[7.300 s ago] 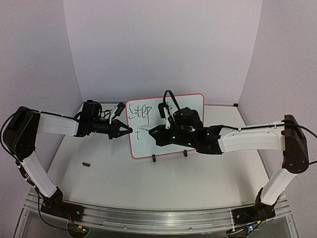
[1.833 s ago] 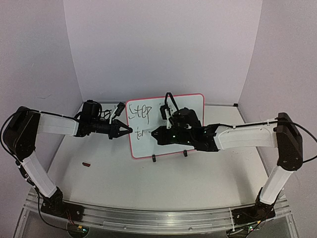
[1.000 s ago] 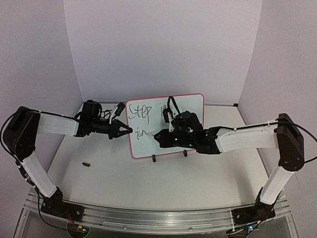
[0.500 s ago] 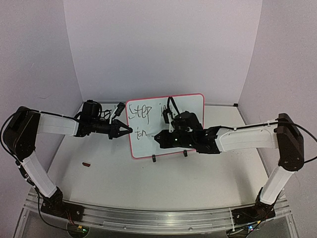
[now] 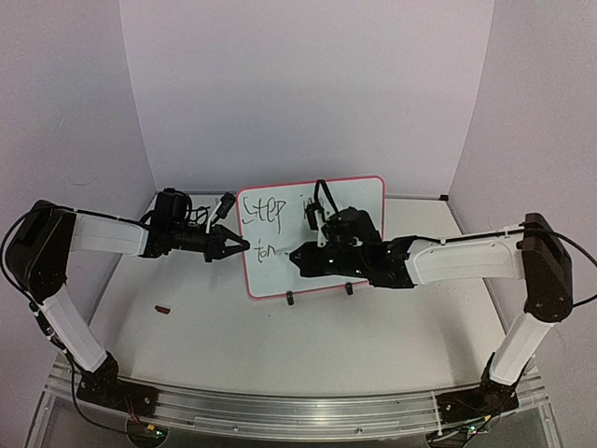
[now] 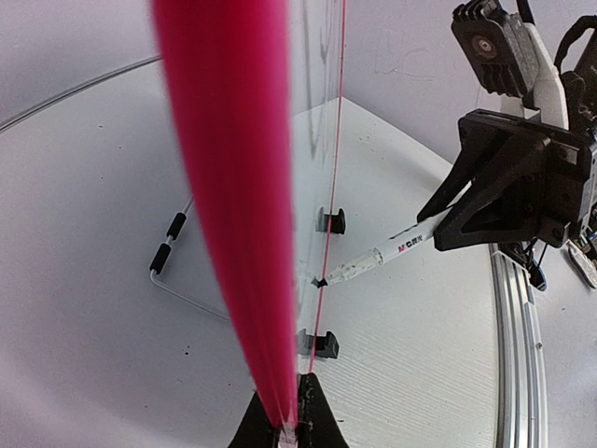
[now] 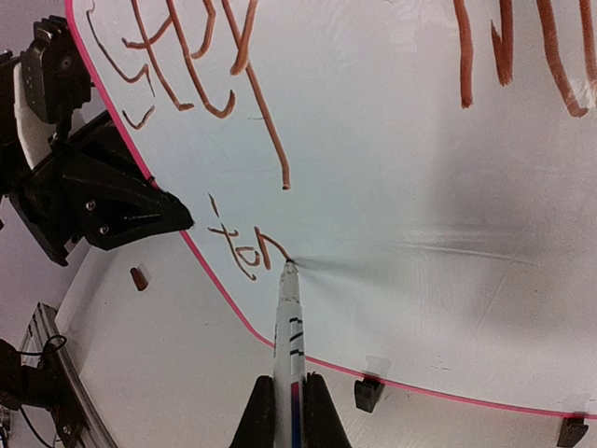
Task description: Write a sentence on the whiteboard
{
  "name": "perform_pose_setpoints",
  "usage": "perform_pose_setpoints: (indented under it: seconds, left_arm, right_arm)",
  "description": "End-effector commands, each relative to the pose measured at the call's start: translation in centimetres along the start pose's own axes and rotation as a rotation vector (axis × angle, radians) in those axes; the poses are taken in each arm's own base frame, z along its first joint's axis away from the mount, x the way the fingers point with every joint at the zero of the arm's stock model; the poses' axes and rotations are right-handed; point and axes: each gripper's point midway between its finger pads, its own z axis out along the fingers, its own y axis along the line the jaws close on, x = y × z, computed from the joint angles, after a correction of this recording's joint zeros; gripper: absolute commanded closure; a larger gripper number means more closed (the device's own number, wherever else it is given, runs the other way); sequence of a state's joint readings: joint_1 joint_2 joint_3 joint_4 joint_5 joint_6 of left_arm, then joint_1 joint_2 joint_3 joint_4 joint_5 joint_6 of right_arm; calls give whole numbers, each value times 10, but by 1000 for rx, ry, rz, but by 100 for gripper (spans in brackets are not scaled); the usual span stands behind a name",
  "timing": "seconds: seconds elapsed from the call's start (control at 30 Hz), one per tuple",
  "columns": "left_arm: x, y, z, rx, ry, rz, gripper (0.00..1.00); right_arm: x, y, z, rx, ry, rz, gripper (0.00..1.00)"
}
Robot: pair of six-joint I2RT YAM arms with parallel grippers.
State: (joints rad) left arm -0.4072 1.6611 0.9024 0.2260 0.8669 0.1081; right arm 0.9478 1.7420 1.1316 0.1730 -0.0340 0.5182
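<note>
The whiteboard [image 5: 359,201] stands upright on the table, pink-edged. My left gripper [image 5: 244,245] is shut on its left edge; the left wrist view shows that edge [image 6: 233,187] running up from between the closed jaws [image 6: 291,425]. The sentence [image 5: 264,213] reads "Step in" with "ton" beneath it [image 7: 244,250]. My right gripper [image 5: 297,257] is shut on a white marker [image 7: 289,336]. The marker's tip touches the board at the end of "ton". The left wrist view also shows the marker [image 6: 382,257] meeting the board.
Two black clips [image 5: 290,298] [image 5: 349,288] hold the board's lower edge. A small brown cap [image 5: 163,308] lies on the table to the left. A wire stand [image 6: 168,266] sits behind the board. A metal rail [image 5: 280,415] runs along the near edge.
The lower line has grown from a single "t" to "ton", and the marker with my right gripper has crept rightward along it. The left arm and board have not moved.
</note>
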Motion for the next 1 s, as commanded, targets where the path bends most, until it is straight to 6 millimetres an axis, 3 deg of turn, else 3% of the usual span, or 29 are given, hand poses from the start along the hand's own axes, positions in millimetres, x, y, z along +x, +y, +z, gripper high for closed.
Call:
perform_pose_setpoints:
  seconds: [0.0, 0.53, 0.97]
  left_arm:
    - [22, 21, 2, -118, 74, -12, 100]
    - [23, 22, 3, -116, 76, -13, 100]
    - [23, 22, 3, -116, 76, -13, 100]
  right_arm:
    - [-41, 9, -14, -1, -129, 1, 100]
    - [-36, -8, -21, 62, -152, 23, 100]
    - [-10, -14, -10, 52, -80, 52, 100]
